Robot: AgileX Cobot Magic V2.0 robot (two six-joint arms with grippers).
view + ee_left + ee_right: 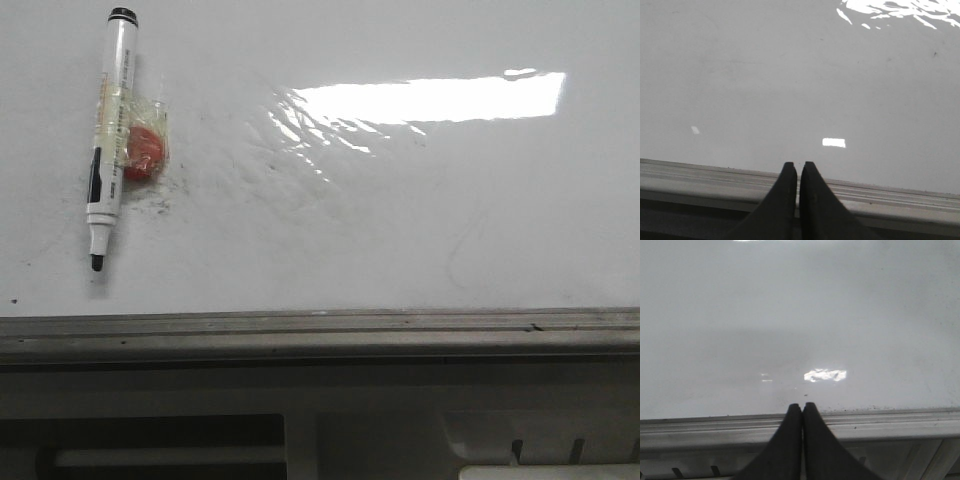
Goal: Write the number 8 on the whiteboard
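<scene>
The whiteboard [420,220] is glossy white with faint grey smudges, a wrinkled glare patch and a grey metal edge rail. No number 8 shows on it. A white marker pen [110,135] with black cap end and bare black tip lies at the board's left, taped to a red lump [145,152]. My left gripper [798,167] is shut and empty over the rail; the board [790,90] lies beyond it. My right gripper [802,407] is shut and empty over the rail, the board [800,325] beyond it. Neither gripper shows in the front view.
The grey edge rail [320,335] runs along the board's near side. Below it is a pale frame with dark openings [150,440]. A bright light reflection [430,98] lies on the board's upper right.
</scene>
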